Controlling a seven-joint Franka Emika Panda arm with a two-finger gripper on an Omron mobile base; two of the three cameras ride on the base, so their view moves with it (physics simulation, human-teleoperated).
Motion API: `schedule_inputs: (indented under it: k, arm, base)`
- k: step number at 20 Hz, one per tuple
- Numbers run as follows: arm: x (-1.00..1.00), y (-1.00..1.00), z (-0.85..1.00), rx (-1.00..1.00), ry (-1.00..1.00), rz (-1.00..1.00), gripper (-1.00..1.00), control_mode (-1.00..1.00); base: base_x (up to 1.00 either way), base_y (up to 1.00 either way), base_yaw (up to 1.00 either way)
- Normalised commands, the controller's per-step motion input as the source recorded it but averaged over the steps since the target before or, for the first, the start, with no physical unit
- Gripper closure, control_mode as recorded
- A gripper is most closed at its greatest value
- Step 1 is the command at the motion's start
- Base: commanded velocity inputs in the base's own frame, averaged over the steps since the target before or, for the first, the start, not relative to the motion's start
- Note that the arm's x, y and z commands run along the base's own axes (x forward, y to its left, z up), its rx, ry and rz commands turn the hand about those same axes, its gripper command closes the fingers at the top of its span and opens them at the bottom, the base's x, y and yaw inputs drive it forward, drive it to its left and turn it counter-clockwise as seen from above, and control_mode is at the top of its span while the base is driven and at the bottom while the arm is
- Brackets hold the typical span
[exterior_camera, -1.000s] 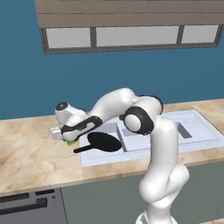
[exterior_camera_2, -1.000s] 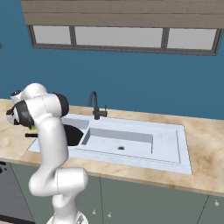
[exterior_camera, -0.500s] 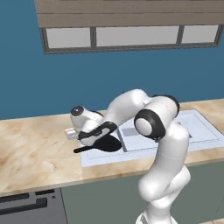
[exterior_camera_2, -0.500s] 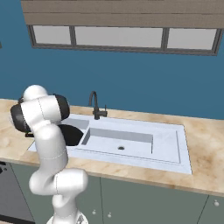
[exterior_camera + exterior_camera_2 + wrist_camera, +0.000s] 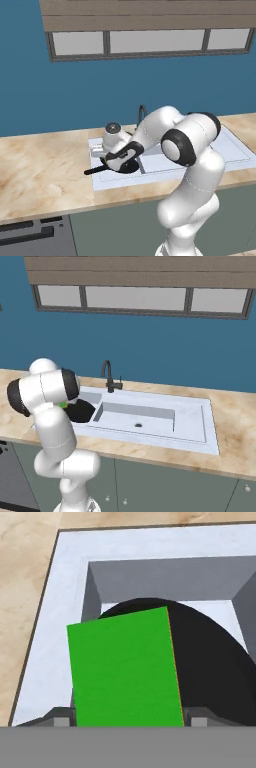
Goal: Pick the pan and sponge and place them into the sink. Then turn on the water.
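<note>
My gripper (image 5: 127, 719) is shut on the green sponge (image 5: 125, 669), whose broad face stands between the two fingertips. Right under it lies the black pan (image 5: 210, 662) in the left basin of the pale sink (image 5: 55, 612). From the left base view the gripper (image 5: 120, 156) hangs low over the pan (image 5: 131, 166), and the pan's handle (image 5: 95, 171) sticks out over the sink's left rim (image 5: 100, 182). From the right base view a sliver of the sponge (image 5: 63, 404) shows beside my arm, above the pan (image 5: 81, 411). No water shows at the faucet (image 5: 107, 376).
The right basin (image 5: 140, 418) has a round drain. Marbled counter (image 5: 40, 170) stretches left of the sink, and more counter (image 5: 235, 431) lies to its right. A blue wall with windows stands behind. A dark appliance front (image 5: 30, 235) sits below the counter.
The arm has swung to the right, carrying the sponge from above the counter to over the left basin and the pan. The pan has stayed where it was.
</note>
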Motion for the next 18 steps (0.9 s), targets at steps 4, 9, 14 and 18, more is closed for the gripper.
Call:
schedule_inputs:
  k: [4, 9, 14, 18]
  arm:
    - [0.21, -0.28, 0.00, 0.16, 0.00, 0.00, 1.00, -1.00]
    - [0.42, -0.11, 0.00, 0.07, 0.05, 0.00, 1.00, -1.00]
    - [0.54, 0.00, -0.13, 0.00, 0.12, 0.02, 1.00, -1.00]
    - [0.41, 0.00, -0.33, 0.00, 0.13, 0.03, 1.00, -1.00]
  base:
    - [0.00, 0.00, 0.00]
    - [0.00, 0.00, 0.00]
    - [0.00, 0.00, 0.00]
    - [0.00, 0.00, 0.00]
